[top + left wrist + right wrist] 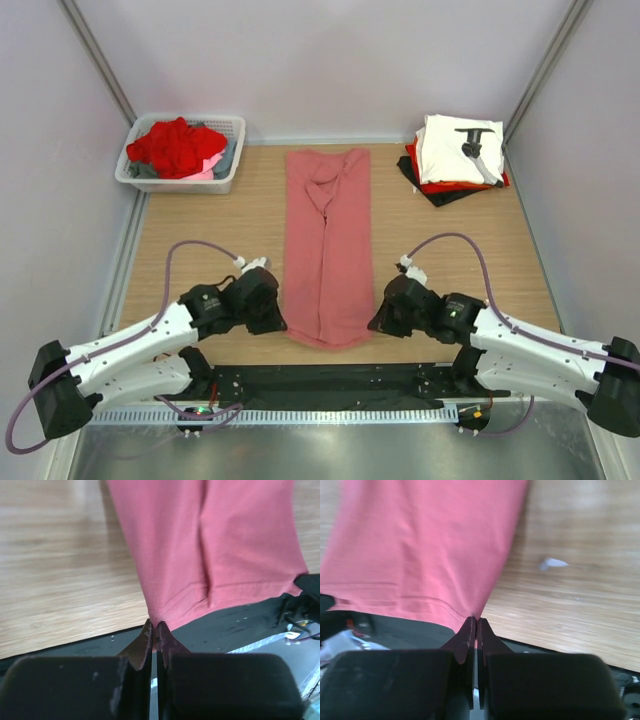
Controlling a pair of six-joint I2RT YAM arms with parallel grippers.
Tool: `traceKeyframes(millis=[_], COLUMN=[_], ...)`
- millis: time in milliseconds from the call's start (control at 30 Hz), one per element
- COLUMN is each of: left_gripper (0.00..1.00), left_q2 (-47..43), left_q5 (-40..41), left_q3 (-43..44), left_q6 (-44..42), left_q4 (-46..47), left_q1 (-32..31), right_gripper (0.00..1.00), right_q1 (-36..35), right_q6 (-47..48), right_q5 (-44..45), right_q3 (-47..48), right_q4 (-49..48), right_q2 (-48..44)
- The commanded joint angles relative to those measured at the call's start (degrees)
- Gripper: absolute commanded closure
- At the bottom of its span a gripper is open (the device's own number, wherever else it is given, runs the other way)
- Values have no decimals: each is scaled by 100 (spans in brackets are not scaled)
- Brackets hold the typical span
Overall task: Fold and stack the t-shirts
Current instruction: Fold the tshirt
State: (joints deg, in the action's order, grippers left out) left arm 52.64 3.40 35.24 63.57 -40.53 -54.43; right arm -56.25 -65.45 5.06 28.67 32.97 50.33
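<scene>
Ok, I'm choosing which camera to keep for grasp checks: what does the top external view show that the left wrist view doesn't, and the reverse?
Only top external: the whole salmon-pink t-shirt, the white basket of loose tees back left, the folded stack back right, and the right end effector at the shirt's near right corner. Only left wrist: a close look at the left end effector shut on the near left hem corner, hem stitching visible. Both: the shirt's near hem held up off the wooden table.
</scene>
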Motion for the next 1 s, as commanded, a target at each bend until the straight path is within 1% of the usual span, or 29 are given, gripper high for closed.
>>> traceKeyframes(millis=[0, 33, 67, 133, 200, 233, 267, 300, 333, 367, 467, 500, 533, 600, 667, 700, 733, 800, 967], left_gripper=[99, 99, 99, 98, 98, 98, 98, 99, 99, 99, 99, 99, 99, 100, 100, 100, 100, 100, 100], left_q2=[360, 491, 806, 1124, 1554, 1687, 1818, 2124, 2267, 2599, 3110, 3268, 3627, 3997, 4472, 4605, 4867, 5106, 5765], left_q5=[556, 678, 714, 767, 689, 654, 592, 557, 522, 521, 486, 399, 268, 100, 108, 161, 144, 65, 3], left_q3=[991, 1463, 1659, 2029, 2503, 2627, 2924, 3066, 3224, 3530, 3998, 4304, 4446, 4936, 5263, 5534, 5650, 5887, 6687], left_q6=[-476, -590, -748, -1152, -1547, -1663, -1777, -2039, -2137, -2260, -2647, -2735, -3049, -3254, -3464, -3509, -3536, -3641, -3747], left_q4=[-709, -937, -1008, -1149, -1185, -1185, -1185, -1176, -1159, -1176, -1211, -1229, -1185, -1211, -1325, -1343, -1361, -1387, -1589], left_q1=[-15, 20, 64, 274, 512, 774, 890, 1152, 1267, 1469, 1725, 1882, 1971, 2173, 2279, 2366, 2419, 2542, 2675], right_gripper=[99, 99, 99, 99, 99, 99, 99, 99, 99, 99, 99, 99, 99, 99, 99, 99, 99, 99, 99], right_q1=[-18, 52, 122, 350, 877, 1061, 1464, 1624, 1774, 1958, 2223, 2415, 2495, 2688, 2926, 3057, 3119, 3225, 3445], right_q6=[181, 399, 549, 822, 1296, 1472, 1761, 1920, 2053, 2297, 2589, 2720, 2783, 2880, 3020, 3134, 3170, 3266, 3477], right_q5=[688, 855, 935, 979, 918, 770, 716, 663, 646, 637, 479, 426, 365, 110, -4, -75, -119, -224, -436], right_q3=[1051, 1488, 1693, 2175, 2415, 2607, 2705, 2810, 3081, 3223, 3680, 3768, 3926, 4024, 4199, 4322, 4401, 4568, 5052], right_q4=[323, 507, 596, 719, 632, 588, 544, 483, 482, 465, 377, 307, 280, 158, 25, 8, -10, -19, -1], right_q2=[143, 397, 564, 828, 1207, 1338, 1557, 1716, 1857, 2180, 2639, 2901, 3043, 3368, 3571, 3789, 3887, 4098, 4696])
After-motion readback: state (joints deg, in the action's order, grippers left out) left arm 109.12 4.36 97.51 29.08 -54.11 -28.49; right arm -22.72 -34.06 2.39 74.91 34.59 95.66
